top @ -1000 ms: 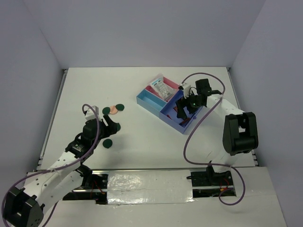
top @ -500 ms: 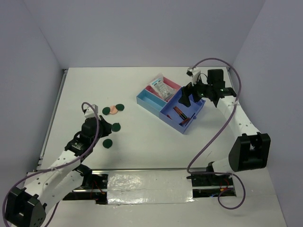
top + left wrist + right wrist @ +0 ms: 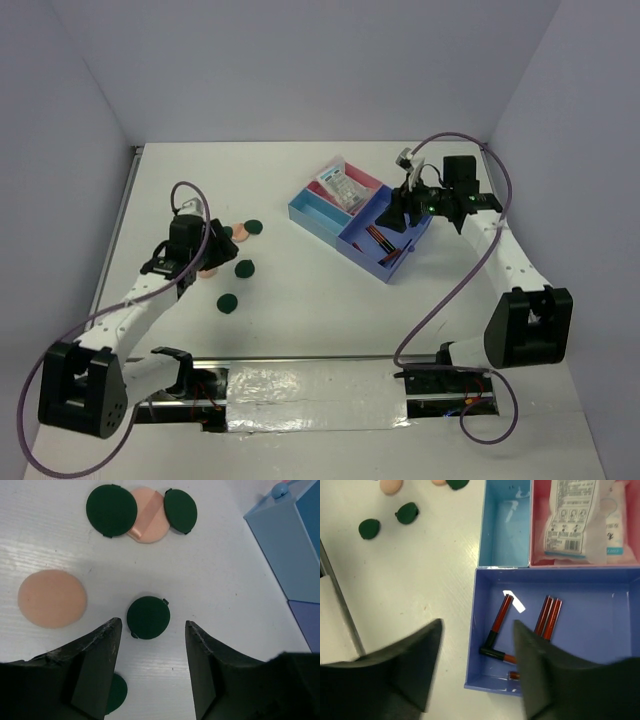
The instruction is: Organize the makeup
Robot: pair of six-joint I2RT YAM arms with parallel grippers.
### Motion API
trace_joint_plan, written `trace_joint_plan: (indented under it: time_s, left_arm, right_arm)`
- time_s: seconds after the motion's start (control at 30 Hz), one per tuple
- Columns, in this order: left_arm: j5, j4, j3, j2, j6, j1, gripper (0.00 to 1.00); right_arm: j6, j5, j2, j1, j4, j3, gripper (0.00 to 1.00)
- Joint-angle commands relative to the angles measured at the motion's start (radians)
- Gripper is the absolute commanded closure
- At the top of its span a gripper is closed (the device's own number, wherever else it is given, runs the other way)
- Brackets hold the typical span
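Several red-and-black sticks (image 3: 499,618) lie in the dark-blue compartment of the blue tray (image 3: 312,222); they also show from above (image 3: 379,240). Two white packets (image 3: 576,516) lie in the pink compartment (image 3: 340,188). Dark green discs (image 3: 148,617) and peach discs (image 3: 51,598) lie loose on the table left of the tray. My left gripper (image 3: 152,625) is open and empty, just above one green disc; it shows from above (image 3: 208,248). My right gripper (image 3: 477,625) is open and empty, above the tray's dark-blue compartment (image 3: 398,214).
The light-blue compartment (image 3: 504,525) holds nothing. Two green discs and a peach one (image 3: 148,521) overlap in a far cluster. Another green disc (image 3: 228,301) lies nearer the arm bases. Walls close the table on three sides.
My right gripper has lifted out of the dark-blue compartment and drawn back toward the tray's far right. My left gripper has moved left and farther back over the discs.
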Motion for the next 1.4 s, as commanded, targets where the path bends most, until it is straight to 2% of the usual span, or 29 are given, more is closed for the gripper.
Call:
trace_joint_plan:
  time_s: [0.0,0.1,0.23,0.33,0.57,0.83,1.03,1.37]
  left_arm:
    - [0.047,-0.023,0.101,0.080,0.041,0.019,0.34]
    - [0.047,-0.037,0.160,0.177,0.056,0.027,0.38]
    - [0.037,-0.037,0.240,0.320,0.091,0.044,0.51]
    - [0.013,-0.070,0.323,0.407,0.117,0.055,0.54]
    - [-0.068,-0.172,0.469,0.538,0.151,0.095,0.49]
    - [-0.016,-0.167,0.526,0.648,0.156,0.165,0.46]
    - [-0.001,-0.204,0.630,0.754,0.173,0.171,0.47]
    - [0.037,-0.224,0.627,0.831,0.203,0.171,0.49]
  right_arm:
    - [0.075,-0.024,-0.054,-0.001,0.119,-0.027,0.41]
    - [0.112,-0.026,-0.054,-0.001,0.138,-0.044,0.46]
    - [0.134,-0.029,-0.066,-0.003,0.163,-0.064,0.46]
    - [0.132,-0.024,-0.063,-0.003,0.159,-0.062,0.45]
    - [0.146,-0.012,-0.076,-0.005,0.179,-0.085,0.44]
    - [0.157,-0.013,-0.048,-0.003,0.185,-0.078,0.43]
    - [0.157,-0.012,-0.037,-0.003,0.180,-0.069,0.42]
    - [0.160,-0.010,-0.040,-0.018,0.188,-0.076,0.41]
